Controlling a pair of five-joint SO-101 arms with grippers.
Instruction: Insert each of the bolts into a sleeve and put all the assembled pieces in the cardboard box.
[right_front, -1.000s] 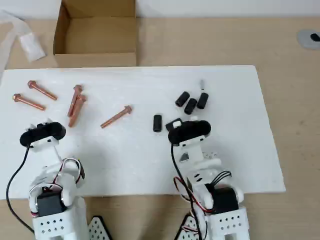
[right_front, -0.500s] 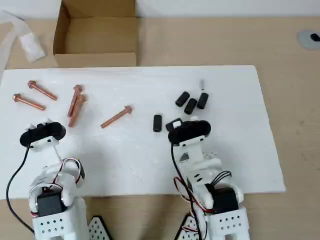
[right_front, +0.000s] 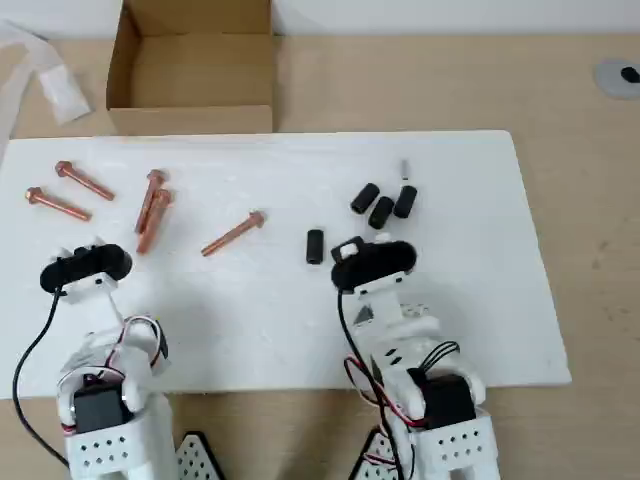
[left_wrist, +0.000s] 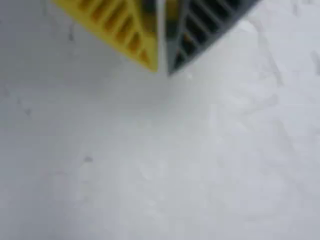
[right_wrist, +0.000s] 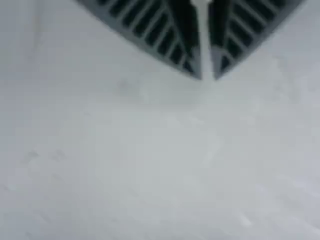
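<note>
Sleeve (right_front: 315, 246) lies just beside the right pincer (right_wrist: 206, 75).

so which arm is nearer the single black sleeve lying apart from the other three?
Right. The right arm sits just beside the sleeve. The left arm is far off across the sheet, beyond the nearest bolt.

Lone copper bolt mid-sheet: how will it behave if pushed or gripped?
The copper-coloured metal bolt lies flat on the white sheet, so a push probably rolls it in an arc around its wider head. Looks rigid, likely heavy for size. Round shank may slip.
</note>
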